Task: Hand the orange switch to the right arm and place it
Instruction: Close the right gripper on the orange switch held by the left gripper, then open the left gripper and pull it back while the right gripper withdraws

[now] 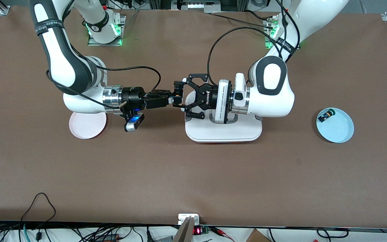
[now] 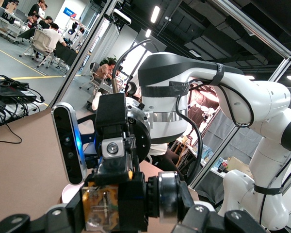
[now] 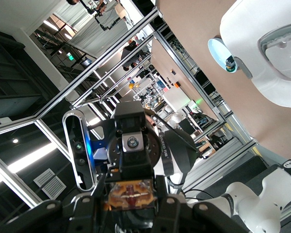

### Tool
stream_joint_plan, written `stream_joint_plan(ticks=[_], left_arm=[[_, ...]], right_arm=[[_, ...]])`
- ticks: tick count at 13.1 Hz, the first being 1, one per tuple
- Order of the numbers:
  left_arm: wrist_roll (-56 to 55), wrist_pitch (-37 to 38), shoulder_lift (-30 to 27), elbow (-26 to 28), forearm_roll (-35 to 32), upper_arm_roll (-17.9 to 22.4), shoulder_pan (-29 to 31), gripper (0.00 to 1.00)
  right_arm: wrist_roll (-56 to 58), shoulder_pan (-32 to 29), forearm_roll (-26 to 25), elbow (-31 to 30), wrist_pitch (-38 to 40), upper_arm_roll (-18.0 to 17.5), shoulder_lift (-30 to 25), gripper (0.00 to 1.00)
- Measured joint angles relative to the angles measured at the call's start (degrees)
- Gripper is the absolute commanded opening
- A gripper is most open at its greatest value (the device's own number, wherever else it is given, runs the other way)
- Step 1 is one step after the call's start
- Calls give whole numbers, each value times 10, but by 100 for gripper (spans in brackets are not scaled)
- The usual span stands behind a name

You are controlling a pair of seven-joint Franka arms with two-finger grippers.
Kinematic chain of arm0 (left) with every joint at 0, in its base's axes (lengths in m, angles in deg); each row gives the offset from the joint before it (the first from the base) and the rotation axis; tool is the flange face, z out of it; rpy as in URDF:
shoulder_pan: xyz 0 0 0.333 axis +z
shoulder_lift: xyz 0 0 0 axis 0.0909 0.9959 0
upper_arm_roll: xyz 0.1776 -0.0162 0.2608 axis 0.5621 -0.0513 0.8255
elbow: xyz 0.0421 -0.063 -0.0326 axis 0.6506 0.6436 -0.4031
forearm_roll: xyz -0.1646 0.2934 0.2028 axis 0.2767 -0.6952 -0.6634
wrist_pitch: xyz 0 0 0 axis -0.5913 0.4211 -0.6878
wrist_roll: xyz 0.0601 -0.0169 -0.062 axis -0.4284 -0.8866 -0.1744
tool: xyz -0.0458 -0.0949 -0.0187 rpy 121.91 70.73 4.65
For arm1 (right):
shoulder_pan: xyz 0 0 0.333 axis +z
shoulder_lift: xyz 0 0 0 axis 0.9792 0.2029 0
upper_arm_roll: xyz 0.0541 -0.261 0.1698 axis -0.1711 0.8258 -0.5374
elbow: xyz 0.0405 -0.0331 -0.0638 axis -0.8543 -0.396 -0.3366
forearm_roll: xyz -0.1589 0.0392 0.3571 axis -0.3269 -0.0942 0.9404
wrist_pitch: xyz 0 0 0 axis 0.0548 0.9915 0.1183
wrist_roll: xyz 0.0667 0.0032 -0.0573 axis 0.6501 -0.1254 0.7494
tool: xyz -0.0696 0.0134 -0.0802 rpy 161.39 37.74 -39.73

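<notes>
Up over the middle of the table, front view: both arms are stretched out level and meet tip to tip above the white tray [image 1: 220, 134]. The left gripper [image 1: 181, 94] is clamped on the orange switch [image 1: 178, 97], and the right gripper [image 1: 176, 95] has its slim fingers pinched onto the same little part, so right now both are holding it. My read is that's the whole point of the pose: mid-air handoff, neither lets go until the other has it. The switch itself is barely visible here, just a dark nub with a bit of orange between the tips. The pink plate [image 1: 87, 126] sits under the left arm's wrist, probably the drop spot. On the right arm's side there's a blue plate [image 1: 339, 129] with the green-capped switch [image 1: 325, 116] lying in it, untouched.

Left wrist view: looking down its own fingers, the switch [image 2: 101, 211] shows as an orange-tan translucent block with metal bits inside, wedged tight against a black body and a shiny silver ring. The right gripper [image 2: 112, 171] comes in head-on just above it.

Right wrist view: same deal mirrored, the amber block [image 3: 131, 196] sits squeezed between the dark fingertips, the left gripper [image 3: 131, 187] facing straight back. The blue plate [image 3: 218, 52] peeks past the white tray.
</notes>
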Motion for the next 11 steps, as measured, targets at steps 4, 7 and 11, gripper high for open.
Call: stream_joint_plan(ticks=[4,7,11], left_arm=[[11,0,0,0,0,0,0,100],[14,0,-6,-1,0,0,0,100],[8,3,-14,-1,0,1,3,100]], right_arm=[[0,3,0,0,0,-1,0,28],[0,3,0,0,0,-1,0,28],[7,-6,0,-2,5,0,-2,28]])
